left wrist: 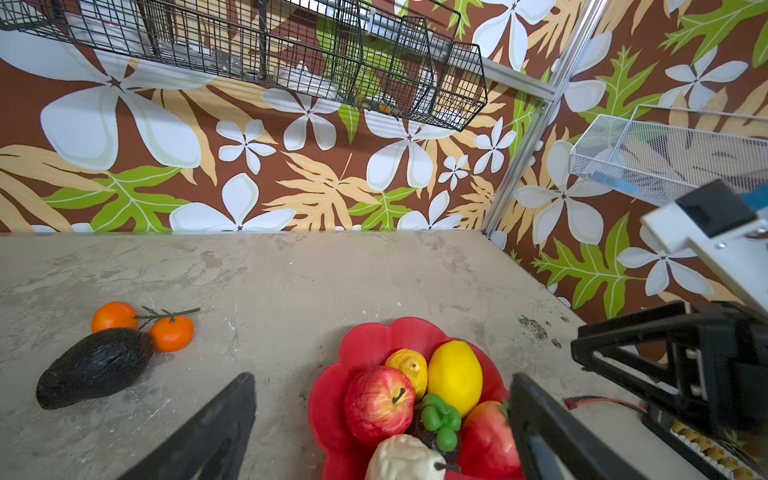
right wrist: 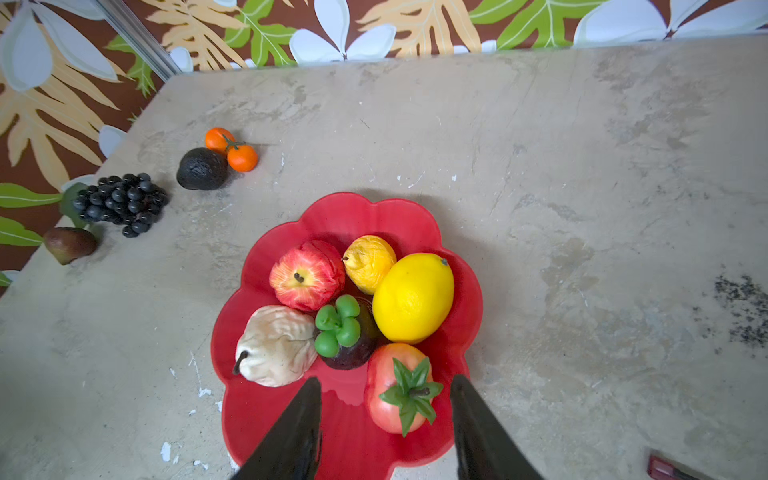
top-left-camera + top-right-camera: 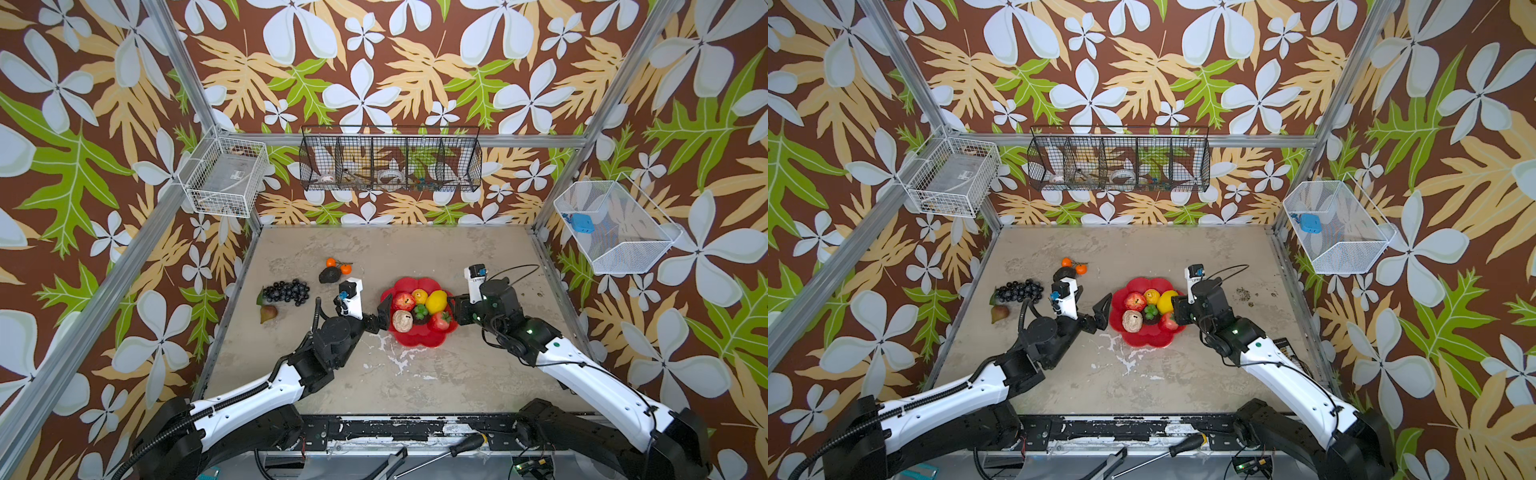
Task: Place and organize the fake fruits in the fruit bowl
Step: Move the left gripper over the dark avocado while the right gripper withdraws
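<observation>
1. The right claw [image 2: 385, 379] hangs over the near right rim of the bowl [image 2: 345, 216]. Its fingers stand apart, and the strawberry [image 2: 399, 388] lies between them, touched by neither.
2. The left claw [image 1: 382, 376] is at the bowl's left rim, with its fingers spread wide and nothing between them.
3. The bowl sits on the counter [image 3: 415, 257]. The near half of the bowl holds the strawberry on the right and the cream piece [image 2: 276, 345] on the left. A dark fruit with a green cap [image 2: 345, 336] sits between them at the bowl's middle.
4. The far half of the bowl holds the apple [image 2: 307, 276] on the left and the big lemon [image 2: 411, 297] on the right. The small lemon [image 2: 368, 264] is wedged between these two, towards the far rim.
5. The pear [image 2: 68, 245] lies on the counter well to the left of the bowl.
6. The grapes [image 2: 118, 201] lie just beyond the pear, also well to the left of the bowl.
7. The avocado [image 2: 201, 168] lies left of the bowl and beyond it, nearer to the bowl than the grapes are.
8. The two stemmed oranges [image 2: 242, 158] sit against the avocado's far side and are the fruit nearest to the counter's far edge.
</observation>
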Motion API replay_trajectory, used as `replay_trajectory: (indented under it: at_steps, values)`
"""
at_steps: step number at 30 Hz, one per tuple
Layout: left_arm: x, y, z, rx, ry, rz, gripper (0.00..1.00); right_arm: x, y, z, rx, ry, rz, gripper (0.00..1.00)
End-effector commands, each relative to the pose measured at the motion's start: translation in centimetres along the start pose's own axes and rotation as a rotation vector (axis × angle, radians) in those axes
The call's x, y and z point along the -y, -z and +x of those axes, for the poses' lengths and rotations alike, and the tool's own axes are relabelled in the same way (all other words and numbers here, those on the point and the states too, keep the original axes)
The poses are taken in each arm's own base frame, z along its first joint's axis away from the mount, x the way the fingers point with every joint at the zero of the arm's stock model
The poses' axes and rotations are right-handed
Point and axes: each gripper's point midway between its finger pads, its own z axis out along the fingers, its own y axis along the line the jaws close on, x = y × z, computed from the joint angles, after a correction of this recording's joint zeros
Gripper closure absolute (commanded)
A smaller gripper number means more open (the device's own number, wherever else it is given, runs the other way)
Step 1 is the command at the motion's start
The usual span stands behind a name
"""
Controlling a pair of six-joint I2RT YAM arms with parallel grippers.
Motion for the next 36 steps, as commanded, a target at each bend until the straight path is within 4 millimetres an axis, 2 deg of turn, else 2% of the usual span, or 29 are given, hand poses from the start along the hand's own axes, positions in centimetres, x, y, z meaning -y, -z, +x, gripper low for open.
replay_trajectory:
  at_steps: [1,5,11,13,17,20,23,29,36]
  values:
    - [-1.5,-0.7,1.7,-0.107,-0.022,-0.108,0.04,0.5,1.4,-0.7,0.097,0.0,0.0,0.46]
    - [-3.3,-2.7,2.1,-0.18,-0.031,-0.223,0.04,1.4,2.8,-0.2,0.187,-0.043,0.0,0.43]
    - [-7.6,-5.5,2.9,-0.315,-0.076,-0.429,0.04,2.3,3.7,1.4,0.262,-0.072,-0.021,0.37]
    - [-9.6,-6.4,3.1,-0.355,-0.058,-0.495,0.04,2.1,3.7,1.7,0.278,-0.075,-0.043,0.37]
    - [-12.4,-8.4,3.8,-0.411,-0.043,-0.549,0.03,2.5,3.2,2.6,0.282,-0.083,-0.036,0.37]
    - [-15.7,-9.4,4.8,-0.479,-0.047,-0.637,0.02,2.7,2.9,3.2,0.277,-0.086,-0.032,0.36]
    - [-17.3,-10.6,5.9,-0.53,-0.001,-0.63,0.03,3.2,2.6,3.5,0.262,-0.091,-0.003,0.35]
    - [-21.3,-11.8,6.2,-0.596,-0.074,-0.732,0.0,3.5,2.6,3.8,0.274,-0.095,-0.001,0.33]
    - [-24.1,-13.9,7.3,-0.651,0.007,-0.7,0.0,3.6,2.9,3.9,0.285,-0.097,-0.003,0.29]
